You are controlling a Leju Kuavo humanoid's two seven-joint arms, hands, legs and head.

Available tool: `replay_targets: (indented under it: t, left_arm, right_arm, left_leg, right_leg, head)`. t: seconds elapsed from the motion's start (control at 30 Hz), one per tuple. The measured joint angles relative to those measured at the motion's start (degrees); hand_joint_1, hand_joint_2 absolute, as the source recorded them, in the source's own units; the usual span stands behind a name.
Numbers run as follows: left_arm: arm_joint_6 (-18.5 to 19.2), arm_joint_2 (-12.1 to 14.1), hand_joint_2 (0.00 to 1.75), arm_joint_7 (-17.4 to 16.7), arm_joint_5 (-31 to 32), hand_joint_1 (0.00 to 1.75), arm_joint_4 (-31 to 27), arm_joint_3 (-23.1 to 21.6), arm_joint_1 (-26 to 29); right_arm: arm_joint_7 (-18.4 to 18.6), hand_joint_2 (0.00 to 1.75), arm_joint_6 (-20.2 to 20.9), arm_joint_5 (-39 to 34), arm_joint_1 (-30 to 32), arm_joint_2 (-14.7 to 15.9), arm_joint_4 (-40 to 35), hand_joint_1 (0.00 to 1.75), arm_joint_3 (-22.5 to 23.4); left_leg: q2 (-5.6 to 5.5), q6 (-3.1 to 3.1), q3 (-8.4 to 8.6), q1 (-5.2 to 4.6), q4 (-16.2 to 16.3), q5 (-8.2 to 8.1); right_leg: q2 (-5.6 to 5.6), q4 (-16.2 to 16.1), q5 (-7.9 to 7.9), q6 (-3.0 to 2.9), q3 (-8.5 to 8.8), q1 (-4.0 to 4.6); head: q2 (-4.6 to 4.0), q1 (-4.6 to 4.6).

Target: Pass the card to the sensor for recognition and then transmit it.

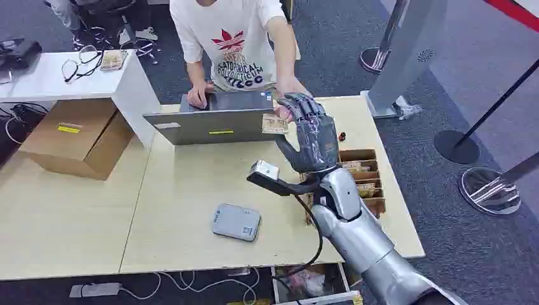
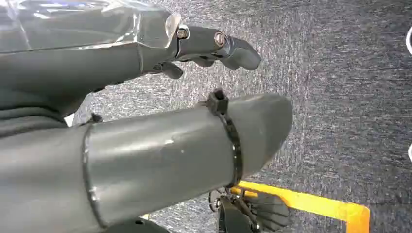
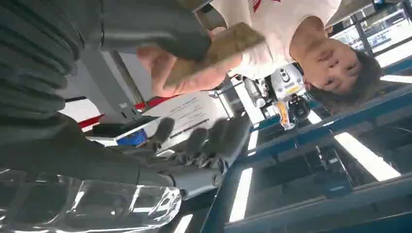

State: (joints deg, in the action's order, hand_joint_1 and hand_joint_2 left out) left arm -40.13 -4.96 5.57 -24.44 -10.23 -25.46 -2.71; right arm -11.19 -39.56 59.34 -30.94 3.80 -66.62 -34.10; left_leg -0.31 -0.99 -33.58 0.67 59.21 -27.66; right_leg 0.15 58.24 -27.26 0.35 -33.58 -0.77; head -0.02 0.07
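Fingers on the left hand: loosely curled, well apart from the thumb, holding nothing, hanging over grey carpet.

On to the pale wooden table, left to right. At 9 o'clock, off its edge, a brown cardboard box. At 12 o'clock, a grey laptop, lid up, a person's hand on it. Towards 6 o'clock, the sensor: flat, rounded, matt grey, lying apart from everything else.

At about 1 o'clock, raised above the table, the card: small, thin, tan, printed. Sits against the thumb of the right hand, with the person's other hand touching it too. Fingers in the right wrist view spread and well apart from the thumb; cannot tell whether the robot or the person carries the card.

At 3 o'clock, a wooden tray of compartments with more cards.

Probably very light, stiff but bendable, slick-faced, easily slipped from smooth fingertips. Best pinched flat across both faces near one short edge, leaving the rest free for the sensor and for the person to take.
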Motion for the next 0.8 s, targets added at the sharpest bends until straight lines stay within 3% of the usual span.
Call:
replay_targets:
  t: [0.63, 0.8]
  left_arm:
    - [0.0, 0.0, 0.00, 0.7, 1.3, 0.00, 0.0, 1.2, -0.1]
    - [0.0, 0.0, 0.00, 0.4, 2.3, 0.00, 0.0, 1.8, -0.1]
  right_arm:
    - [0.5, 1.75, 0.3, 0.0, 0.4, 0.1, -0.3, 1.75, 0.1]
    - [-1.0, 1.75, 3.7, -6.1, 1.1, 0.1, -1.2, 1.75, 0.2]
  left_leg:
    - [0.01, 0.00, 0.00, 0.00, 0.0, 0.00]
    - [0.00, 0.00, 0.00, 0.00, 0.0, 0.00]
  right_leg:
    - [0.00, 0.0, 0.00, 0.00, 0.00, 0.00]
    - [0.00, 0.0, 0.00, 0.00, 0.00, 0.00]
  head:
    - [0.00, 0.00]
    - [0.00, 0.00]
